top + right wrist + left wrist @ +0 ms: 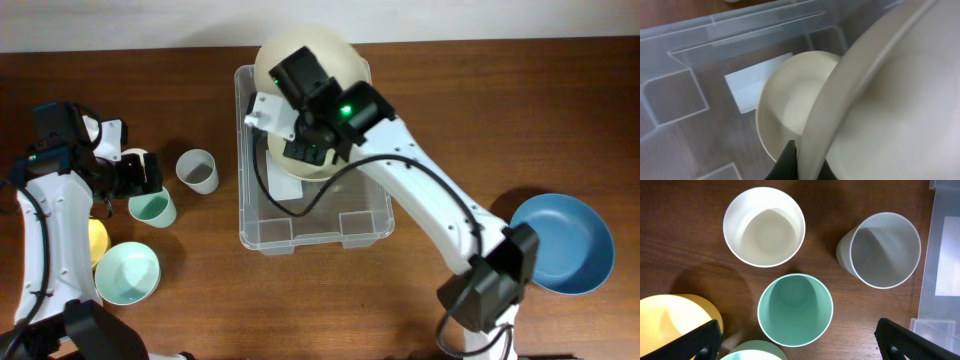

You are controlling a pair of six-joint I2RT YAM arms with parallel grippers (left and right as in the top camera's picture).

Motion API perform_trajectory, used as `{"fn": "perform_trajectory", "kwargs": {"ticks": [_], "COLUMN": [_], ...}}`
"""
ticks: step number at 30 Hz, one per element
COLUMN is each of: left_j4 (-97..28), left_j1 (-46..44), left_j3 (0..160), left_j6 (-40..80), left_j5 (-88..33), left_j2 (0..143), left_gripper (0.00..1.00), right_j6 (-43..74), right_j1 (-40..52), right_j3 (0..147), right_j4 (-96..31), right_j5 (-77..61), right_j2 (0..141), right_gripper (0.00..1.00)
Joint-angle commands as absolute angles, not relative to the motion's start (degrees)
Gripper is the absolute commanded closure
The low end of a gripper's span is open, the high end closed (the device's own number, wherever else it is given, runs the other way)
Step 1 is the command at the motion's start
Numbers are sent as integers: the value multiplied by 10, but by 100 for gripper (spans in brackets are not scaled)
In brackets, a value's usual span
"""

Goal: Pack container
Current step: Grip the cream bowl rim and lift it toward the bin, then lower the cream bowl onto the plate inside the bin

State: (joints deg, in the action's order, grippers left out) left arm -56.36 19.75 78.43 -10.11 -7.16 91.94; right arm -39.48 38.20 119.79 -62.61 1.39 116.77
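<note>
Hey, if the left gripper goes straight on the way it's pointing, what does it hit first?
Most likely the mint green cup: the left wrist view shows it straight ahead of the left gripper, between its open jaws. The rim would probably come first, though depth is unclear.

No readable text anywhere; white label [747, 87] on the container [690, 30] floor, no legible print

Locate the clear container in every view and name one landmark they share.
Overhead: container at centre, beneath the right arm.
Left wrist: only its wall, at the right edge.
Right wrist: fills the left and top, behind the cream plate.
Landmark: its white label, plain in both wrist views.
</note>
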Motion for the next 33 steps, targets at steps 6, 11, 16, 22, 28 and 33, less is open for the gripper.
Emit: {"fn": "perform_trajectory", "kwargs": {"ticks": [6, 11, 16, 22, 28, 33], "left_j4": [-562, -562, -562, -562, -562, -562], "left_j1": [200, 200, 200, 200, 200, 200], "left_j3": [789, 789, 789, 789, 789, 789], "left_j6": [-110, -110, -110, -110, -110, -110], "left_j5": [-82, -82, -82, -82, -82, -82], "left_j2": [920, 920, 920, 920, 920, 920], "left_gripper": [0, 0, 0, 0, 0, 0], "right_j6": [-403, -403, -403, -401, -401, -400], "right_j1": [383, 383, 379, 370, 356, 350], "right_j3": [1189, 1183, 1183, 1183, 1183, 1183], "right_j4": [-627, -628, -631, -631, -638, -637], "right_j5": [-55, -65, -65, -64, -65, -65], "right_j2": [1189, 1207, 1236, 1260, 1270, 1270], "right_gripper": [96, 96, 96, 96, 81, 75]}}
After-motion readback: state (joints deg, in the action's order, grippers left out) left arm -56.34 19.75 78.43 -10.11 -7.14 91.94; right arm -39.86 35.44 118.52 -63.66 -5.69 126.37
